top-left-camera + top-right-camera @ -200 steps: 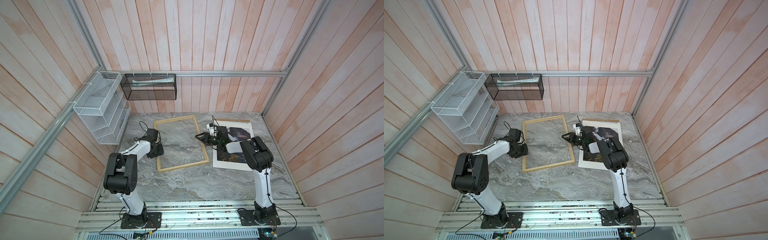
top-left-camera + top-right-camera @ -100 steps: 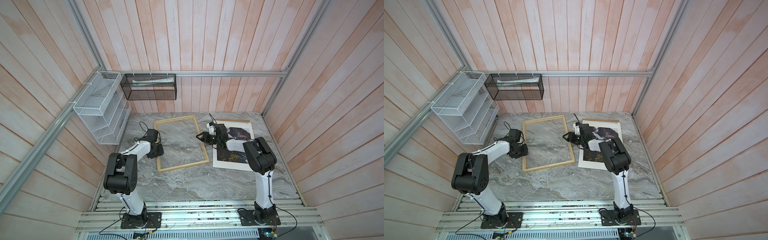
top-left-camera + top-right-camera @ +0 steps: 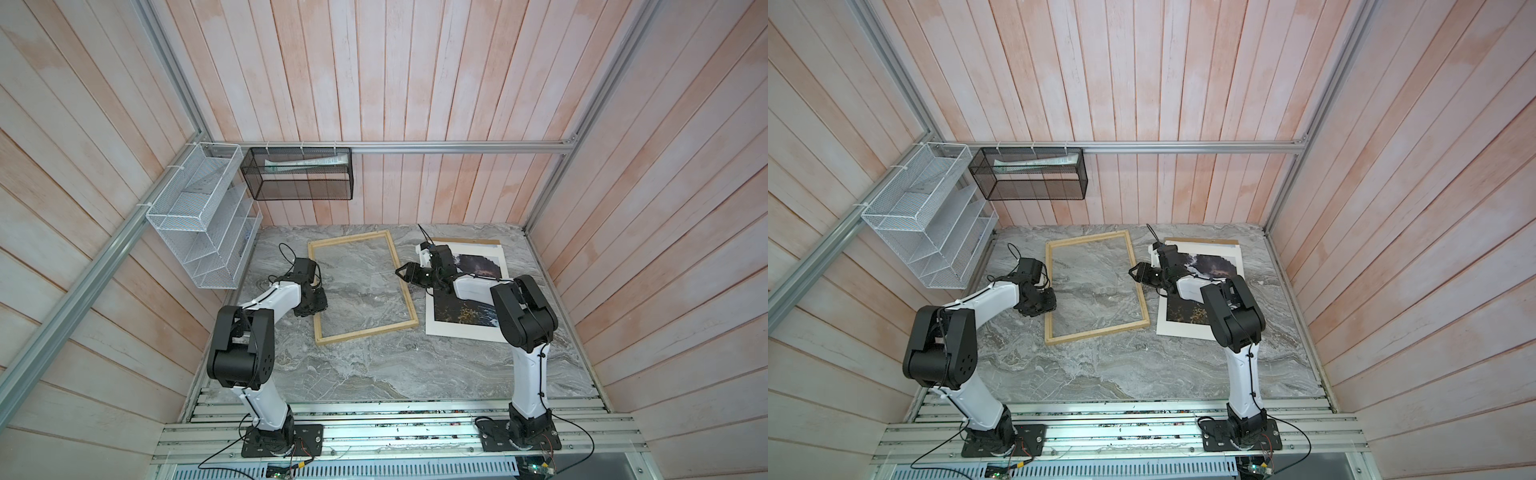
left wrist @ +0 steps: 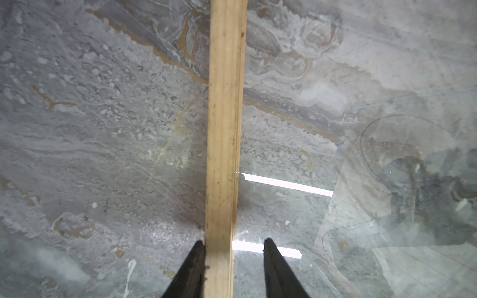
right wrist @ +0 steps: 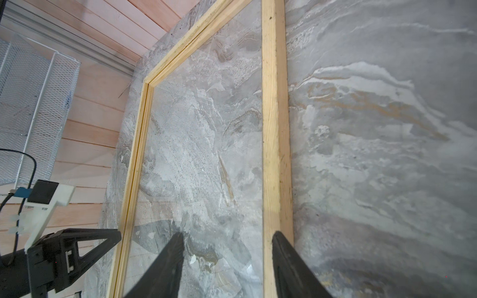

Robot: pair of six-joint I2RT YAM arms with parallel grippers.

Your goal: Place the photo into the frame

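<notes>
Left claw (image 4: 233,243) stands unclenched astride the left rail of the thin pale-wood rectangular frame (image 3: 366,332), one finger touching it. The right claw (image 5: 227,236) gapes over the opposite rail. A white-bordered waterfall photo (image 3: 457,328) lies flat just beside the frame, partly under the right arm (image 3: 519,307). The grey marble tabletop (image 3: 374,374) lies open nearer the bases.

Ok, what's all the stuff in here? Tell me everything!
Frame: one, pale wood, flat mid-table.
Photo: one, white-bordered dark picture, right of frame.
Brown board: one, edge showing past photo's far end.
Wire rack: one, white, left wall.
Mesh basket: one, black, back wall.
Table: one, grey marble.
Left arm, right arm: two, white and black.
Left hand: one, black, open, astride frame's left side.
Right hand: one, black, open, astride frame's right side.
</notes>
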